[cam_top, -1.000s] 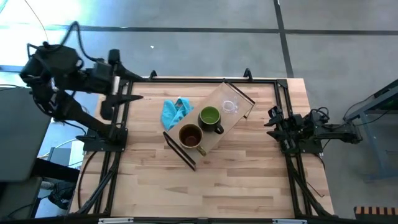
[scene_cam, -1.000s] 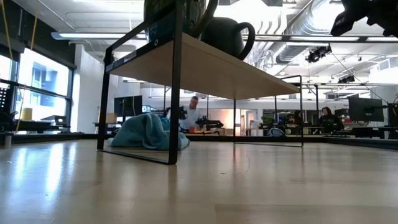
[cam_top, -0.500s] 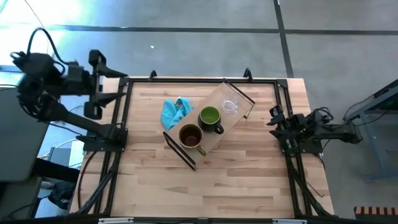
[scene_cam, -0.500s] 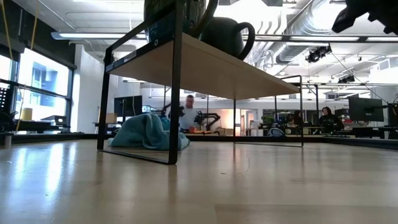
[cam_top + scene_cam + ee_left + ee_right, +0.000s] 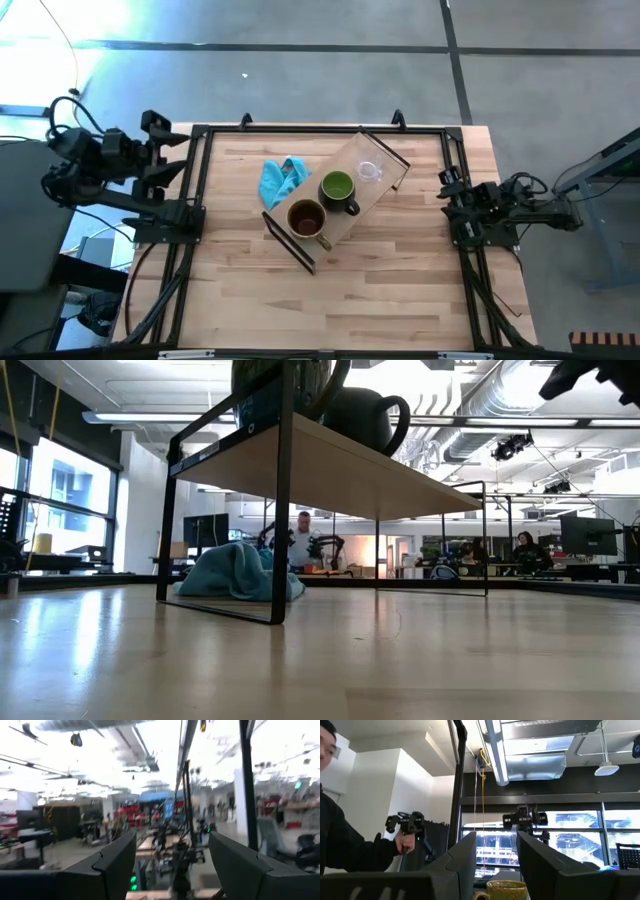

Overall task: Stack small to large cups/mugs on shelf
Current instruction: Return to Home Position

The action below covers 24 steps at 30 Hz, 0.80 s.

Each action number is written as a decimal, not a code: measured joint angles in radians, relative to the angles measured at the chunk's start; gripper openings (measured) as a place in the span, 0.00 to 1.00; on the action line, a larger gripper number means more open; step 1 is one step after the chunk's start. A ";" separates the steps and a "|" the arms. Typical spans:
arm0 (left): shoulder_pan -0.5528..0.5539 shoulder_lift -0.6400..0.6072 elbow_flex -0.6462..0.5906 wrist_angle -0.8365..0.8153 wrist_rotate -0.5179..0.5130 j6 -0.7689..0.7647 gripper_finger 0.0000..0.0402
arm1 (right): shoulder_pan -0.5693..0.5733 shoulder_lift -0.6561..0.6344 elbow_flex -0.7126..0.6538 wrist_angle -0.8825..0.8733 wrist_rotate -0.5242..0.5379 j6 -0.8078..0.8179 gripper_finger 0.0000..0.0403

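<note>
**Counter** (image 5: 380,290): light wood top with black rails along its edges.

**Shelf** (image 5: 390,170): pale wood board on thin black end frames. It stands at mid-counter, set diagonally from near-left to far-right. The low view shows its underside (image 5: 340,470) raised clear of the counter.

**Clear glass cup** (image 5: 370,172): upright on the shelf, nearest the far-right end.

**Green mug** (image 5: 337,186): upright on the middle of the shelf, just beside the glass cup. Its dark handle points toward the near-right edge.

**Brown mug** (image 5: 306,216): upright on the shelf at the near-left end, just beside the green mug. Its rim also shows in the right wrist view (image 5: 507,886). Whether the mugs touch cannot be told.

**Blue cloth** (image 5: 283,180): crumpled on the counter, against the far-left side of the shelf. In the low view it lies behind the shelf's frame (image 5: 238,572).

**Left hand** (image 5: 172,150): beyond the counter's left rail, well apart from the shelf. Fingers spread wide with nothing between them (image 5: 172,857).

**Right hand** (image 5: 447,203): at the counter's right edge, well apart from the shelf. Fingers parted by a narrow gap, holding nothing (image 5: 495,852).

**Person** (image 5: 303,545): in the room behind the counter, seen in the low view.
</note>
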 joint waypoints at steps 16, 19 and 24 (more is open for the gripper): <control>0.000 -0.223 -0.328 0.274 0.015 -0.010 0.59 | 0.000 0.000 0.000 0.025 0.000 -0.001 0.32; 0.000 -0.245 -0.373 0.306 0.013 -0.014 0.59 | 0.000 0.000 0.000 0.025 0.000 0.000 0.32; 0.000 -0.308 -0.438 0.368 0.012 -0.018 0.59 | 0.000 0.000 0.000 0.024 -0.001 0.000 0.32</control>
